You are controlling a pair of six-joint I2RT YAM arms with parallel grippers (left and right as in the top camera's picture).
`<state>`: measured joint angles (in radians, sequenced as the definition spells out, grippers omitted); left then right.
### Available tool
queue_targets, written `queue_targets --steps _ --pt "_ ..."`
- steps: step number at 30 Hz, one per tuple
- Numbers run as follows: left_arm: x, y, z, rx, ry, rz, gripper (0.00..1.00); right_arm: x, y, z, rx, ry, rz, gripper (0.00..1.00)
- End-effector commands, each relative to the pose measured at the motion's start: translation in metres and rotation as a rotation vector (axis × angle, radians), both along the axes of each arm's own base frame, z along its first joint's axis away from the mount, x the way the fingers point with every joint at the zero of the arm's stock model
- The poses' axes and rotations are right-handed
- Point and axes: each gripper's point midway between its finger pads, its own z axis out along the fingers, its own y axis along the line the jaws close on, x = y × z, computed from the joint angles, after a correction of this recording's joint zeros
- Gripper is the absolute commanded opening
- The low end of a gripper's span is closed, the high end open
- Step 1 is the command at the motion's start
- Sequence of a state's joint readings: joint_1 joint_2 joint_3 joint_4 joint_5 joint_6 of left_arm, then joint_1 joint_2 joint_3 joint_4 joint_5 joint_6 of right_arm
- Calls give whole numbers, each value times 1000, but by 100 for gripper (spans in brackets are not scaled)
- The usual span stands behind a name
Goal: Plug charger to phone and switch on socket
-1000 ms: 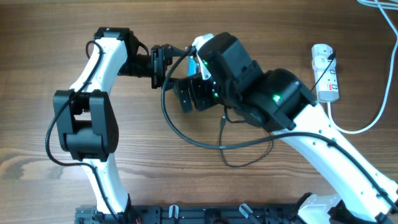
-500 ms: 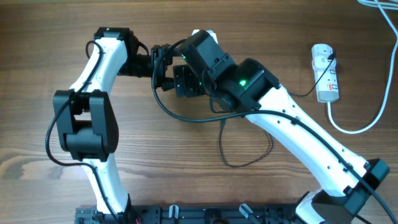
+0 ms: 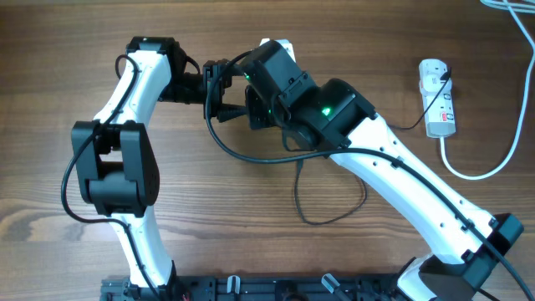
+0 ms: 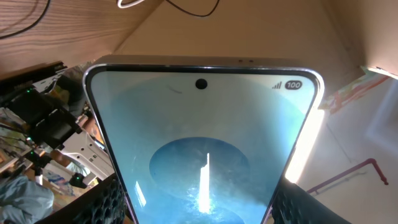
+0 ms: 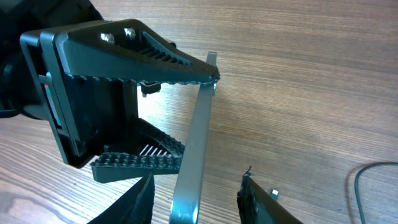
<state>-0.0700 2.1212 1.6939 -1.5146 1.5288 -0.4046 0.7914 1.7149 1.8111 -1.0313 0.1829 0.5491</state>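
While the left hand stood clamped across the width of the phone, toothed fingers on either side, the slab was carried clear of the worktop in the upper middle of the overhead frame. It was lifted, I judged, so that its free end was offered to the other arm. The screen glowed cyan toward the left wrist camera.

The right hand sat at the phone's free end, seen edge-on at lower centre of its own view. Its fingers were apart, one on either side of the thin edge with a gap on both sides — not gripping. This was likely a steadying or re-gripping pose; the port itself was not visible.

The charger lay as a loose black loop on the wood at lower centre, well apart from the phone; its plug tip could not be made out. The socket lay at the upper right, well apart from both hands — switching not yet attempted.
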Motion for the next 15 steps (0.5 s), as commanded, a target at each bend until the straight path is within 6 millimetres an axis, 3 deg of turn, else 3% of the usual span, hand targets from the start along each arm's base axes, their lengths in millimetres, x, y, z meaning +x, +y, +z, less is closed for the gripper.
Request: queue_targets --steps 1,5,15 --pt "1 1 24 -49 -57 19 52 -8 8 16 66 6 45 40" --pt "2 1 24 -50 -63 19 52 -8 9 17 68 6 46 32" --pt "4 1 23 -52 -94 18 52 -5 6 17 58 -9 28 24"
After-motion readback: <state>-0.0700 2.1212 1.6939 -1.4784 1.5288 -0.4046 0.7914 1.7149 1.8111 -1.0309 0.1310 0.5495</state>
